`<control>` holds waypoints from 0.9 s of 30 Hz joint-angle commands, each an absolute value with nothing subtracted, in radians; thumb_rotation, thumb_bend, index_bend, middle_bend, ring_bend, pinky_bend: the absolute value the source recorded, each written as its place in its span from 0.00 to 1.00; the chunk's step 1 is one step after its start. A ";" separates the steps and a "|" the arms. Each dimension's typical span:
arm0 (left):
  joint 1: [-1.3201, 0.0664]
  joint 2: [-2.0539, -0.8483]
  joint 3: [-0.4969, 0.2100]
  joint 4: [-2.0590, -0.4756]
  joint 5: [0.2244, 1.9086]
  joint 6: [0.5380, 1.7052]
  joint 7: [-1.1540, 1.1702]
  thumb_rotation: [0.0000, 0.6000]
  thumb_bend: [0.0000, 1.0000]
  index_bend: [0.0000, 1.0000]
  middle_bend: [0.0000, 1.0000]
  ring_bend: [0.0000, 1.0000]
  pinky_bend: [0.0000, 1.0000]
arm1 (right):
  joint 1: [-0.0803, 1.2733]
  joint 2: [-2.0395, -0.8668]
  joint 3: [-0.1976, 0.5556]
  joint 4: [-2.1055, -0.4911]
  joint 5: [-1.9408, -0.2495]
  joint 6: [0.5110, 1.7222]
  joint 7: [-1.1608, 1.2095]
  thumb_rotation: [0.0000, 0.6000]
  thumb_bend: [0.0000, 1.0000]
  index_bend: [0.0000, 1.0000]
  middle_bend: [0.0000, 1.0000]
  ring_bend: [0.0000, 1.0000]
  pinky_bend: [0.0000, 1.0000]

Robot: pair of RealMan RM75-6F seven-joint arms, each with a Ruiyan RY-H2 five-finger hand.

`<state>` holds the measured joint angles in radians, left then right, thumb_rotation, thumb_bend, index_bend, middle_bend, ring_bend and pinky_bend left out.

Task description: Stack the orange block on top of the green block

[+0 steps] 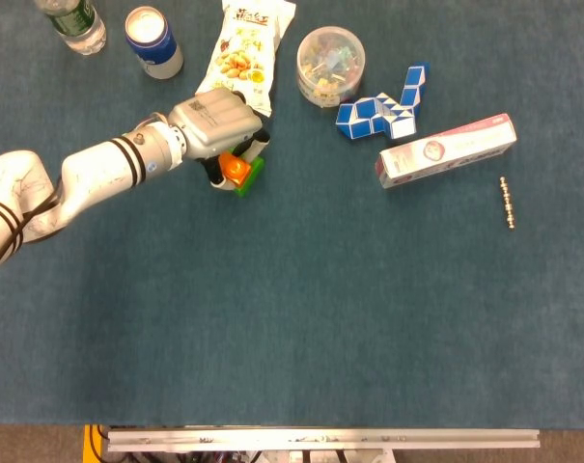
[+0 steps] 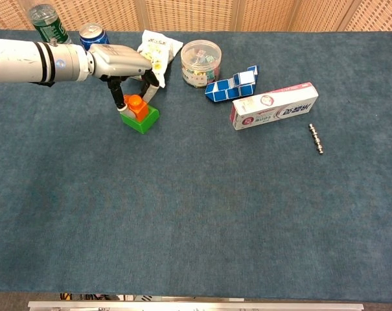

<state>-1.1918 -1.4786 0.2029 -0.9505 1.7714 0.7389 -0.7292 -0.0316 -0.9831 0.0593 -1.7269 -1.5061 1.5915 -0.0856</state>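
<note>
Left hand point(image 2: 121, 61) pinches orange block point(image 2: 137, 107) atop green block point(image 2: 142, 120); labels unreadable.

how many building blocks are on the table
2. The orange block sits on top of the green block, near the table's far left, below the snack bag. The left hand is over them, its fingers around the orange one. None seem hidden.

Table cover point(image 2: 202, 214): matt blue cloth, felt-like. Orange block point(image 2: 137, 107) and green block point(image 2: 142, 120): smooth plastic. Left hand point(image 2: 121, 63): grey metallic shell. Far snack bag point(image 1: 245, 48): glossy wrapper. Round tub point(image 1: 330, 65): clear plastic. Far-left can point(image 1: 153, 41): shiny metal.
</note>
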 commanded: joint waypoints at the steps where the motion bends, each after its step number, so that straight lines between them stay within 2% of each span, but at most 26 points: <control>1: -1.193 -1.481 0.204 -0.947 1.769 0.740 -0.732 1.00 0.24 0.56 0.56 0.37 0.25 | -0.032 -0.983 0.059 -1.726 -1.506 1.591 -0.085 1.00 0.42 0.59 0.56 0.50 0.60; 27: -1.191 -1.495 0.222 -0.920 1.751 0.733 -0.778 1.00 0.24 0.56 0.56 0.37 0.25 | -0.034 -0.983 0.060 -1.722 -1.511 1.592 -0.077 1.00 0.42 0.59 0.56 0.50 0.60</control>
<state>-1.1905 -1.4944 0.2213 -0.9203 1.7504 0.7331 -0.7780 -0.0344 -0.9834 0.0602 -1.7218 -1.5105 1.5919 -0.0766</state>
